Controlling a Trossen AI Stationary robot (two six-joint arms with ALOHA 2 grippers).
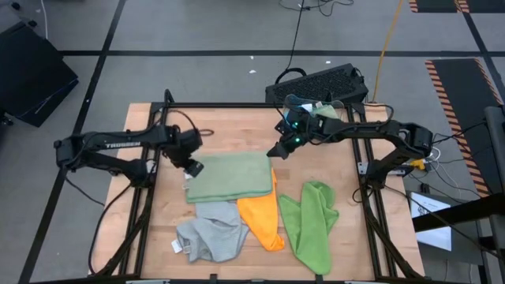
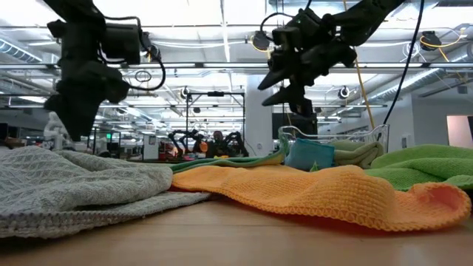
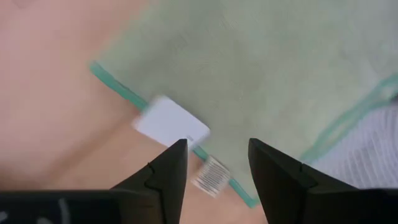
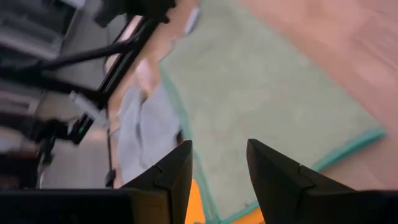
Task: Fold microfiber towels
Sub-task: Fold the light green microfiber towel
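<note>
A sage green towel (image 1: 229,175) lies folded in half on the middle of the table, its white tag (image 3: 171,121) at its left edge. My left gripper (image 1: 193,167) hovers open over that tagged edge (image 3: 217,168). My right gripper (image 1: 278,150) hovers open over the towel's far right corner (image 4: 219,168). In the low view both grippers, left (image 2: 77,111) and right (image 2: 284,85), are raised above the cloth. A crumpled grey towel (image 1: 211,233), an orange towel (image 1: 262,217) and a lime green towel (image 1: 312,221) lie along the near side. The orange towel's far end lies partly under the sage towel.
A clear bin (image 2: 332,137) at the far right of the table holds folded towels, one of them blue (image 2: 309,155). A black device (image 1: 319,83) sits beyond the far edge. Bare wood shows at the table's far left (image 1: 213,126) and right side (image 1: 339,166).
</note>
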